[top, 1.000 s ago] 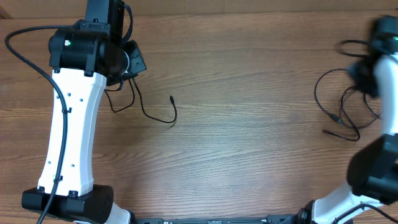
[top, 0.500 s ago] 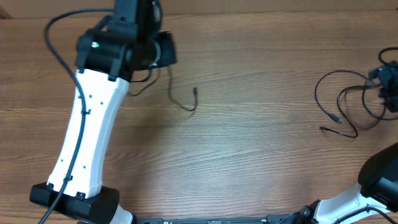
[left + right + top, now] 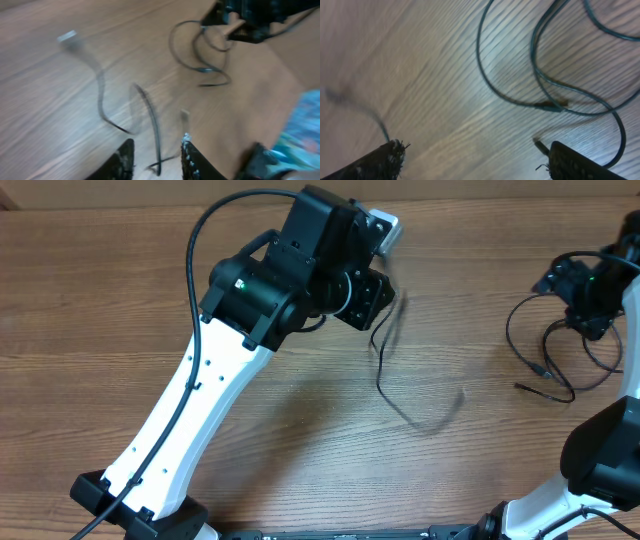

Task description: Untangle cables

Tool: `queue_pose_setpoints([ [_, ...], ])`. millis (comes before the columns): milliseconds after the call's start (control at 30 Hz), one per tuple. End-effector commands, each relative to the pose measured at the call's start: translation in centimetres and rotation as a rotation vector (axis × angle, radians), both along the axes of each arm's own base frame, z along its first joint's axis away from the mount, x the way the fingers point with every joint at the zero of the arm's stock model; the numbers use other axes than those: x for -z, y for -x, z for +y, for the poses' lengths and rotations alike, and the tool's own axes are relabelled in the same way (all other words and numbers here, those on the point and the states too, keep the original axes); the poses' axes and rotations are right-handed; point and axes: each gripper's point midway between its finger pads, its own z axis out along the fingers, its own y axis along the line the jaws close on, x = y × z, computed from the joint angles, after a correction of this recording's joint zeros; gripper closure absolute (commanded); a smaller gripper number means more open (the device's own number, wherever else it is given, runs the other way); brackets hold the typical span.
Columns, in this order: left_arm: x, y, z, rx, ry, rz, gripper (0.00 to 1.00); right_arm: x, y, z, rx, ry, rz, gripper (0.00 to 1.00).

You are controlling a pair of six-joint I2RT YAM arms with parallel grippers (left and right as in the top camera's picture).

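- Where the left gripper [image 3: 157,141] shows in its own wrist view, we see its fingers [image 3: 125,159] standing a narrow way apart. A thin black loose cable [image 3: 150,115] runs up between them, and we cannot tell whether they pinch it.
- Low between those fingers the cord crosses itself, and a smeared stretch bends away toward a pale, blurred plug end [image 3: 67,37].
- From overhead we find this cord coming out from under the black wrist of the left arm [image 3: 190,410] and hanging over the wooden table [image 3: 300,480], its far part too blurred to follow.
- The right gripper [image 3: 480,159] is spread wide, its fingertips in the bottom corners of its wrist view, closed on nothing.
- Just beyond it lie the looped cables [image 3: 520,102]. They are thin loops overlapping on the wood, with one small plug [image 3: 552,106] among them and another tip [image 3: 538,144] just beside one fingertip.
- From overhead these loops sit near the table's right edge, beside the right arm [image 3: 600,460] and well apart from the loose cable.
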Motion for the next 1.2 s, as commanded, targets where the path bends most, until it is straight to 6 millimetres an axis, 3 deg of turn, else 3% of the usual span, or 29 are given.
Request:
queue_pose_setpoints([
  [0,1.4,-2.7,3.4,-0.157,-0.120,-0.033,0.66,-0.4,0.0,2.6,-0.153,0.018,0.008,0.06],
  [233,3.5,-4.5,11.0,-0.448,-0.256,0.061,0.63,0.6,2.4,8.4,-0.358,-0.008,0.132,0.00],
  [300,4.2,-4.7,14.2,-0.552,-0.263,0.133,0.62,1.7,4.1,11.2,-0.429,-0.030,0.209,0.00],
  [467,4.8,-4.8,17.0,-0.628,-0.261,0.195,0.61,3.5,6.6,14.0,-0.497,-0.052,0.316,0.00],
  [700,4.9,-4.8,17.6,-0.642,-0.263,0.205,0.59,6.1,10.2,16.1,-0.457,-0.083,0.469,0.00],
  [867,4.9,-4.8,17.6,-0.642,-0.263,0.205,0.58,8.8,12.1,15.1,-0.358,-0.037,0.553,0.00],
  [1033,4.9,-4.8,17.5,-0.641,-0.263,0.204,0.58,10.8,13.9,15.3,-0.340,-0.062,0.603,0.03],
  [1167,4.8,-4.9,17.5,-0.642,-0.261,0.202,0.58,11.6,14.2,15.8,-0.339,-0.087,0.598,0.17],
])
